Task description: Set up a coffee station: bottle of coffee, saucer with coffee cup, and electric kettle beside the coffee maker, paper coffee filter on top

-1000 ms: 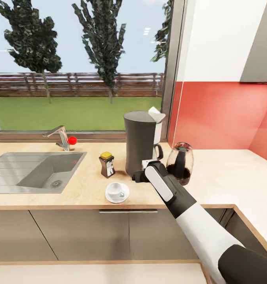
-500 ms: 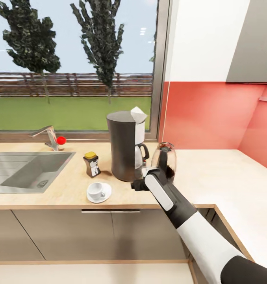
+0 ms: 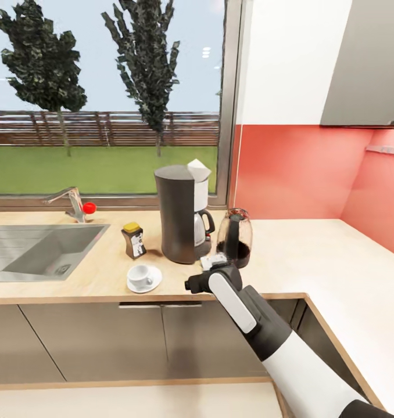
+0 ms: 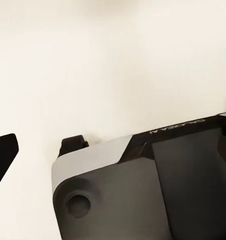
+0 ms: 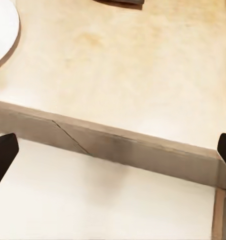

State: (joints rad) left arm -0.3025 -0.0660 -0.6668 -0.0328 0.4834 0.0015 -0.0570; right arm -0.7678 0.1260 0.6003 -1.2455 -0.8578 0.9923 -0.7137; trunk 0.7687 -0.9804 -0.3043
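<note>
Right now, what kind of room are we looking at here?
A home kitchen, most likely: a sink with a tap under a window, a wooden countertop over cabinets, and a coffee maker beside a kettle.

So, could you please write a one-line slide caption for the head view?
Coffee maker topped by a paper filter, with jar, cup on saucer and kettle around it on the counter.

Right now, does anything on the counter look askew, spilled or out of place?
Nothing stands out. The coffee maker, electric kettle and bottle of coffee stand upright, the coffee cup sits on its saucer, and no spill shows.
</note>
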